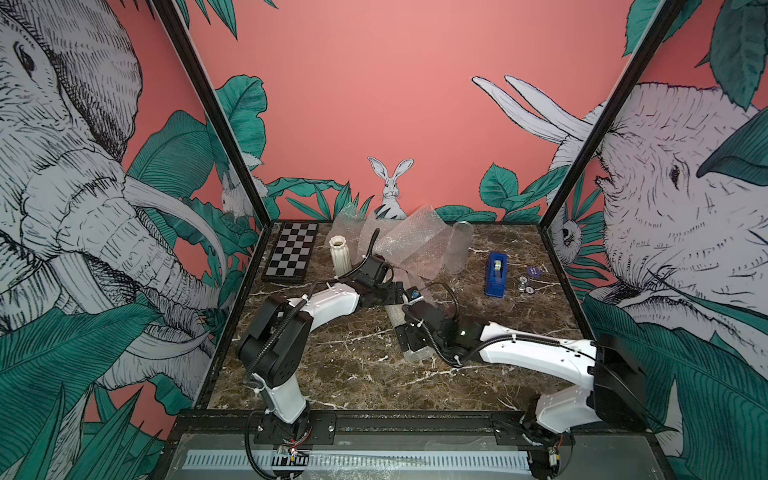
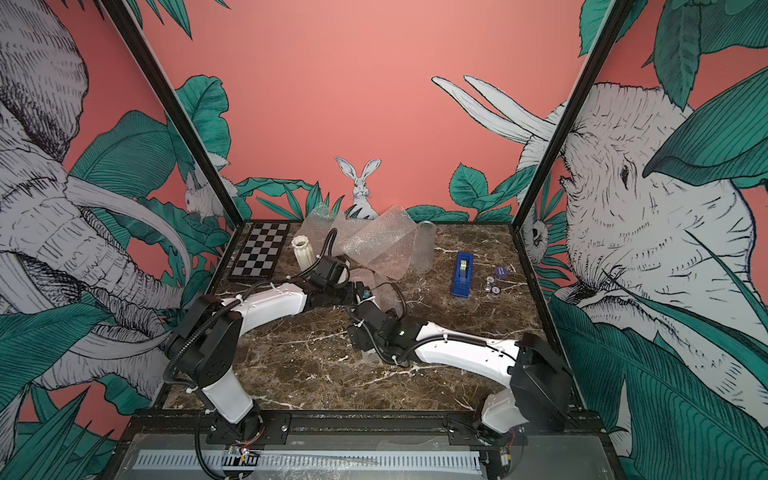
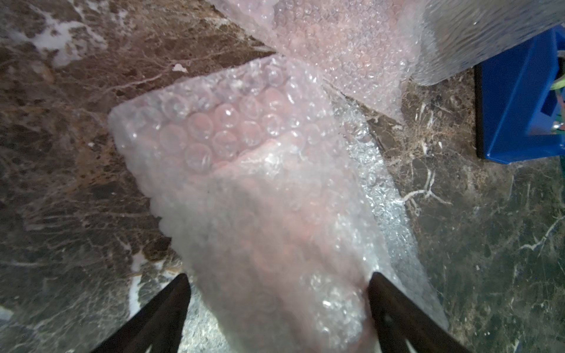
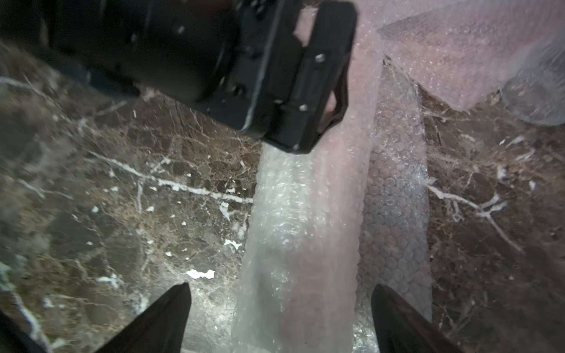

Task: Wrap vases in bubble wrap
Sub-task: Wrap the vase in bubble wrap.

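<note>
A long roll of bubble wrap [image 4: 305,229] lies flat mid-table; the plastic blurs whatever is inside it. My left gripper [image 3: 278,279] is open and straddles the roll's far end [image 3: 244,183], one fingertip [image 3: 376,284] right at its edge. My right gripper [image 4: 281,288] is open over the near end, with gaps on both sides. In a top view the roll [image 1: 392,318] shows between both grippers. A white fluted vase [image 1: 340,253] [image 2: 305,251] and a clear glass vase [image 1: 457,249] [image 2: 424,247] stand at the back beside loose bubble wrap sheets [image 1: 407,241] [image 2: 374,241].
A blue tape dispenser [image 1: 496,274] [image 2: 462,274] [image 3: 519,107] stands to the right, with small round objects [image 1: 524,284] beside it. A chequered board [image 1: 291,253] lies at the back left. The left arm's black wrist [image 4: 183,45] hangs close over the roll.
</note>
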`<action>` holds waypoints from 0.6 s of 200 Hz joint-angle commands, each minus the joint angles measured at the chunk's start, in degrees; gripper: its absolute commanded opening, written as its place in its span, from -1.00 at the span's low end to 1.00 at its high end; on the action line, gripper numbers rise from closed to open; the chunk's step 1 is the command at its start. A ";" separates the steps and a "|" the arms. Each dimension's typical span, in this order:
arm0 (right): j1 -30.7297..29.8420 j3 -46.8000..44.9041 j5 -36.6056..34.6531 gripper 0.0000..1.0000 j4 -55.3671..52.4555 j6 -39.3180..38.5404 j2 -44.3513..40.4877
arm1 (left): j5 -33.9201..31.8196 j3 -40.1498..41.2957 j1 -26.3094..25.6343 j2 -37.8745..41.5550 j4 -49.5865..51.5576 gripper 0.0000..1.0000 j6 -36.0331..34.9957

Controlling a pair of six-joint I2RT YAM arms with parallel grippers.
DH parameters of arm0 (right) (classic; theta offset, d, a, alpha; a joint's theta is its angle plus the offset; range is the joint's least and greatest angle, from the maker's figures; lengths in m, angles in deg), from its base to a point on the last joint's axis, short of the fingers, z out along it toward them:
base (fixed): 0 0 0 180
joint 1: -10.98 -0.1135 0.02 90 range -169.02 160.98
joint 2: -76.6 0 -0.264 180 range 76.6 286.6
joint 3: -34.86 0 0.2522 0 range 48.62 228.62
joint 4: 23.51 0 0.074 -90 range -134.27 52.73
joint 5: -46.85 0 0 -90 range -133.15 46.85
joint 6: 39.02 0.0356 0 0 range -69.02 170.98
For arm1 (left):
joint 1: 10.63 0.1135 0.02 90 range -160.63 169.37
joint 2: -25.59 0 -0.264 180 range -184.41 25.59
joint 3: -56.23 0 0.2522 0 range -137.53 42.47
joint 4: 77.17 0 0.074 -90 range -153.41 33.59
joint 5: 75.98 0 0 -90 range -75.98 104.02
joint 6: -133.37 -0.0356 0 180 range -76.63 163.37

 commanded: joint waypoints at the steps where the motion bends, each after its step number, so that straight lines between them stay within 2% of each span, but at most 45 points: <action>1: -1.65 2.83 -8.44 0.83 -7.80 -3.10 4.20 | -1.47 0.79 -0.24 -0.94 4.06 0.82 0.27; 34: -2.48 5.40 -9.61 0.79 -8.47 -2.81 9.90 | -1.06 0.79 -0.28 -0.78 3.87 0.83 0.71; 61: -1.99 4.03 -6.24 0.73 -6.23 -1.87 11.18 | -0.60 0.62 -0.28 -0.11 3.72 0.87 1.14; 88: -0.51 2.34 -3.79 0.75 -5.89 0.26 11.46 | 1.45 -0.97 0.03 1.27 4.59 0.98 1.67; 120: 1.75 -2.12 2.47 0.70 -1.00 2.33 9.39 | 2.52 -3.00 0.07 3.68 5.28 0.99 1.82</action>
